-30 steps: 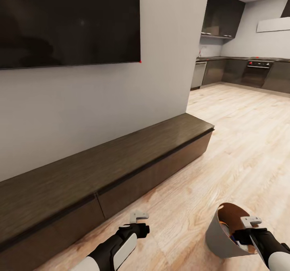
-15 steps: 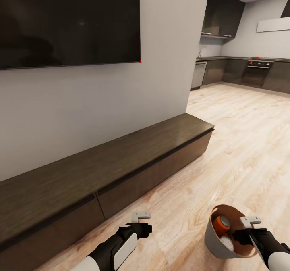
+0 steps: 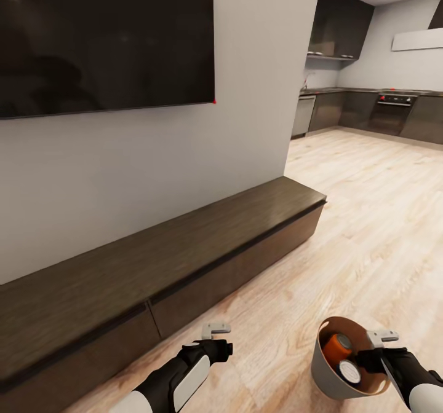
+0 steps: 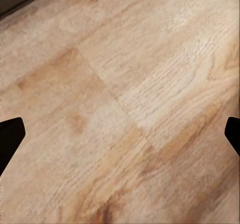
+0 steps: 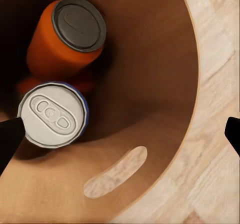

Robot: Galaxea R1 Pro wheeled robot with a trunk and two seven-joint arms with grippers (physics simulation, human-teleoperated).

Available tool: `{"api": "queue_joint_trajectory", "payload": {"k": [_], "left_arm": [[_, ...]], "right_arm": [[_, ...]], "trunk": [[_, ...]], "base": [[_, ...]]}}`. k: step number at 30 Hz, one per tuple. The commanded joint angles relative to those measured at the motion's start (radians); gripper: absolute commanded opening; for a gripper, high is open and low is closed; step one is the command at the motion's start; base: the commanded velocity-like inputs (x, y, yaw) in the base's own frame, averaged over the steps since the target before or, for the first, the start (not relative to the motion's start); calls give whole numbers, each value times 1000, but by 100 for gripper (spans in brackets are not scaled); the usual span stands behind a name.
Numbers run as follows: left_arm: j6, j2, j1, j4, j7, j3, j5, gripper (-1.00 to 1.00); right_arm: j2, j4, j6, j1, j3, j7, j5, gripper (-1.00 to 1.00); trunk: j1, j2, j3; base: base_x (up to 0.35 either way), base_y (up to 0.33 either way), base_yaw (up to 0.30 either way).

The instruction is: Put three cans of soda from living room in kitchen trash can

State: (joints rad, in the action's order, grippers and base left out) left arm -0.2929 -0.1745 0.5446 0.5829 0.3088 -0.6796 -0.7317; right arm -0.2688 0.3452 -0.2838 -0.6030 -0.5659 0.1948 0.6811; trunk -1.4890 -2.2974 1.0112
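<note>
The pale grey trash can (image 3: 322,369) with its tan inside (image 5: 150,79) sits low at the right of the head view, above the light wood floor. Inside it lie an orange soda can (image 3: 338,343) (image 5: 47,46) and a blue can with a grey top (image 3: 351,372) (image 5: 52,114). Under them shows a bit of another orange can (image 5: 86,85). My right gripper (image 3: 380,343) (image 5: 125,134) is at the bin's rim, with its fingers wide apart on either side of the wall. My left gripper (image 3: 215,332) (image 4: 125,139) hangs open over bare floor.
A long low dark-wood cabinet (image 3: 184,241) runs along the wall at the left, under a black TV (image 3: 104,32). Open wood floor (image 3: 369,216) leads to the kitchen at the far right, with a steel dishwasher (image 3: 303,113) and an oven (image 3: 394,109).
The bin has swung from leaning far over to nearly upright, bringing the cans inside into view. Both grippers keep their places. The view has shifted a little.
</note>
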Motion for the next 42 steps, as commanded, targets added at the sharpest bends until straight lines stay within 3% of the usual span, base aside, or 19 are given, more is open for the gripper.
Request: {"api": "queue_joint_trajectory", "payload": {"k": [1,10,19,42], "left_arm": [[0,0,0,0,0,0,0,100],[0,0,0,0,0,-2,0,100],[1,0,0,0,0,-28,0,100],[2,0,0,0,0,-31,0,100]], "right_arm": [[0,0,0,0,0,0,0,100],[0,-1,16,0,0,0,1,100],[2,0,20,0,1,0,2,100],[3,0,21,0,1,0,2,100]], "trunk": [[4,7,-3],[38,70,-31],[73,133,-60],[161,294,-132]], "base": [[0,0,0],[0,0,0],[0,0,0],[0,0,0]]}}
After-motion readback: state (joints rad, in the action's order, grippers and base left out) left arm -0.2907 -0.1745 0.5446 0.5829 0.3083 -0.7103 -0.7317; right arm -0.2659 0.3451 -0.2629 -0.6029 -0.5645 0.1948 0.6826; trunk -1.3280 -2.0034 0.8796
